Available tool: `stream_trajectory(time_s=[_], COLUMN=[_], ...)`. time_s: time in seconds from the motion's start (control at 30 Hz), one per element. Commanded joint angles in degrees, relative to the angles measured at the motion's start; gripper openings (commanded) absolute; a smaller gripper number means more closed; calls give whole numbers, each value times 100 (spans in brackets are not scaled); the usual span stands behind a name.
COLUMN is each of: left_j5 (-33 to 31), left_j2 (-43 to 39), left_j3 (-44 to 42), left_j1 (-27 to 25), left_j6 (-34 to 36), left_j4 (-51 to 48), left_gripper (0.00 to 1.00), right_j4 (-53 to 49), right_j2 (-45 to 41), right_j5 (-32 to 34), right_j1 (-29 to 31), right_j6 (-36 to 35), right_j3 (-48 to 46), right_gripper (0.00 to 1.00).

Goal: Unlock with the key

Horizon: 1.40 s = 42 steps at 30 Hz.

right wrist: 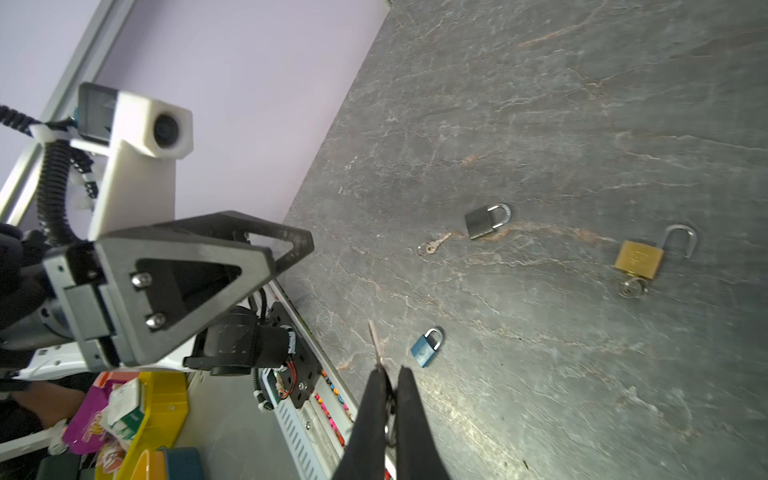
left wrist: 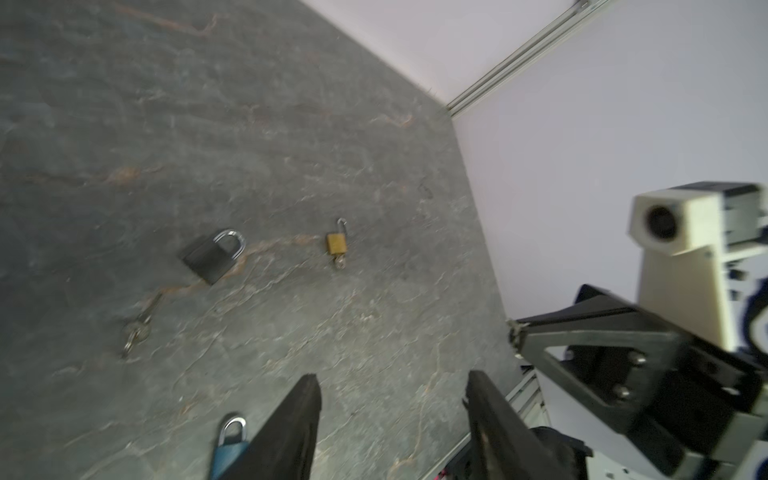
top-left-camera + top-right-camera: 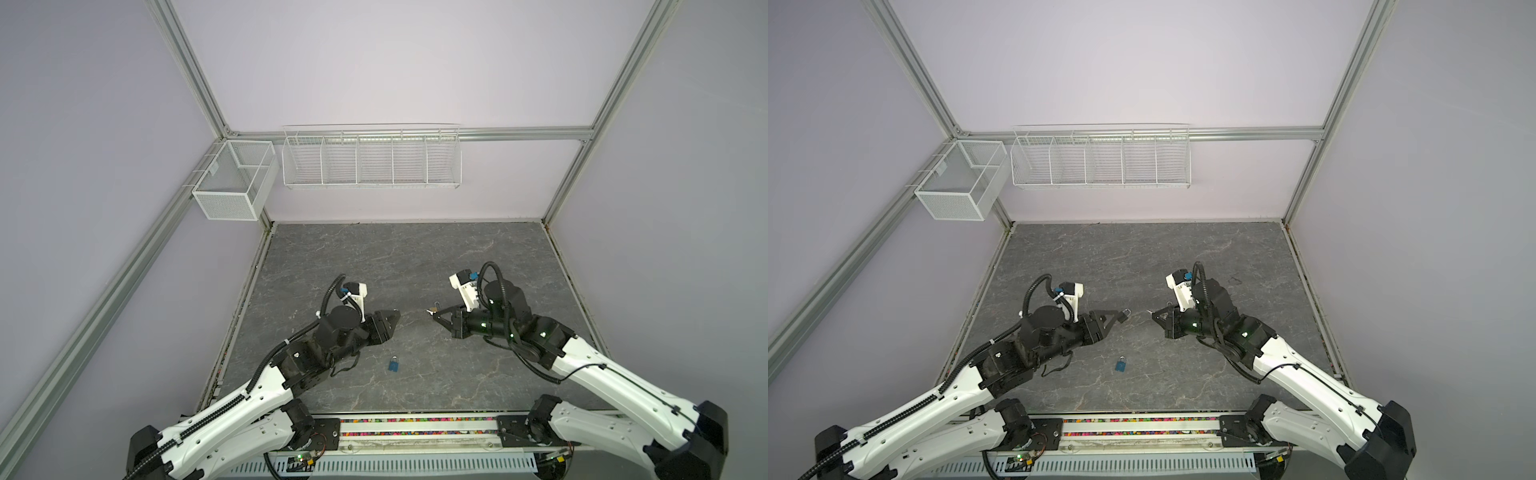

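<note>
**fig. bimanual unlocking, mid-task.** the right hand (image 1: 392,369) is pinched shut on the bow of the held key (image 1: 375,338). the blade points forward, clear of the fingers, presumably so it can enter a keyway. the left hand (image 2: 390,376) stands partly open and empty above the counter (image 1: 582,104), likely ready to steady a lock body.

padlocks, three:
- the brass padlock (image 1: 638,257), shackle open, near the counter's middle
- the black padlock (image 1: 482,222), near it, shackle closed
- the blue padlock (image 1: 424,351), shackle closed, lying flat and alone nearer the front edge

keys, three:
- the held one
- the inserted key (image 1: 631,286), in the base of the brass body
- the loose key (image 1: 432,247), just beside the black padlock and probably its match
</note>
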Motion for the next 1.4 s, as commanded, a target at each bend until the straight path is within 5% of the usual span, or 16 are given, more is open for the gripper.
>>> stream_trajectory(time_s=[0.0, 0.23, 0.67, 1.37], left_j5=[-590, -749, -560, -587], left_j2=[357, 1471, 3534, 4323], left_j3=[215, 314, 1007, 1215], left_j1=[-392, -844, -1111, -1112], left_j6=[-231, -462, 46, -342], left_j4=[-1193, -1893, -1772, -2149], left_gripper=[57, 58, 58, 54], right_j4=[-409, -427, -212, -291], right_j2=[-94, -173, 8, -164], right_j5=[420, 760, 708, 855], right_j1=[70, 154, 160, 161], right_j6=[-46, 311, 429, 335], right_j3=[-264, -706, -862, -785], right_gripper=[6, 6, 6, 6])
